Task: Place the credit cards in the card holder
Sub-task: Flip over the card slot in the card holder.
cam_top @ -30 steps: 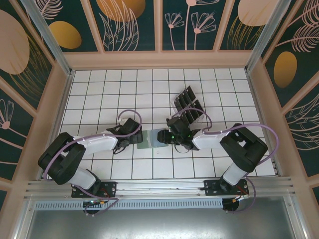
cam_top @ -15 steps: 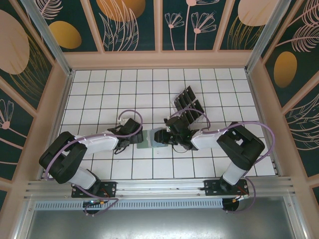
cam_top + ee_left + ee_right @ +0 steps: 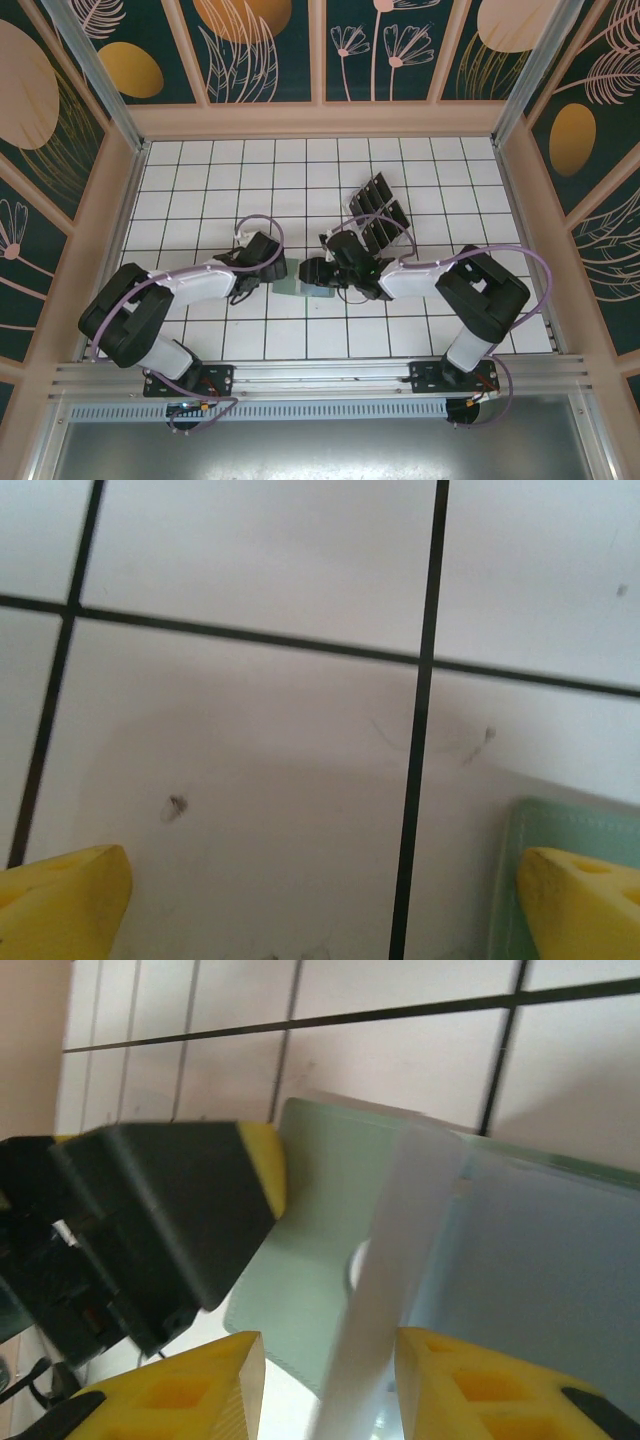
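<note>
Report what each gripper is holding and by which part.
Nothing is clamped. The right gripper straddles the card holder's upturned pale flap with fingers parted; the left gripper is open, one fingertip over the holder's corner.

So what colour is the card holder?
Card holder: pale sage green, clearest in right wrist view.

Both arms stretched low and inward, tips almost meeting: left gripper [image 3: 277, 269] spread wide, right gripper [image 3: 308, 272] only narrowly parted.
</note>
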`<state>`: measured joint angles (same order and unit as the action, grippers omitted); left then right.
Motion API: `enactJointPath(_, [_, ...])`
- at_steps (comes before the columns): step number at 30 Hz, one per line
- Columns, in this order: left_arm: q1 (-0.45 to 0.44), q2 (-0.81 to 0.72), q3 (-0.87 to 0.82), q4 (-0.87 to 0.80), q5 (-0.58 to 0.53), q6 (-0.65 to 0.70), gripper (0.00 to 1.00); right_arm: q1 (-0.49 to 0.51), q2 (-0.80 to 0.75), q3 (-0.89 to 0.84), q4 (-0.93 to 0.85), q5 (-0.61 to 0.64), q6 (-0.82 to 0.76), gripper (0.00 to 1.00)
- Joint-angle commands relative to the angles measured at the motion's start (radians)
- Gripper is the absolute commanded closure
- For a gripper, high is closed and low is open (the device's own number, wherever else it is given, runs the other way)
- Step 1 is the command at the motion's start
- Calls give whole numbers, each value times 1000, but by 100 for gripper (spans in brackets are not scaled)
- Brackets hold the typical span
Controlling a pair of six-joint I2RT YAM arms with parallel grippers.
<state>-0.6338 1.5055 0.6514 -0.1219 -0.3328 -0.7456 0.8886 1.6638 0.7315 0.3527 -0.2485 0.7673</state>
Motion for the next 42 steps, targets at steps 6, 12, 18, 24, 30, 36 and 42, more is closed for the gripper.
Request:
enactJointPath(6, [88, -142, 14, -7, -1, -49, 1, 42, 71, 101, -28, 20, 0, 61])
enactJointPath(12, [105, -204, 7, -31, -8, -46, 1, 62, 188, 181, -28, 18, -6, 61])
enactJointPath(18, [106, -218, 3, -32, 34, -24, 1, 69, 185, 199, -29, 8, -12, 61])
enactJointPath(24, [104, -213, 11, 11, 144, 51, 1, 67, 46, 172, -63, 39, -47, 61])
enactJointPath(30, [90, -172, 32, 35, 221, 86, 1, 55, -97, 107, -138, 119, -52, 61])
enactJointPath(36, [18, -129, 59, -7, 133, 106, 2, 1, -178, -1, -170, 156, -25, 61])
enactJointPath(42, [-34, -80, 49, -51, 27, 88, 1, -9, -175, -36, -191, 178, -35, 61])
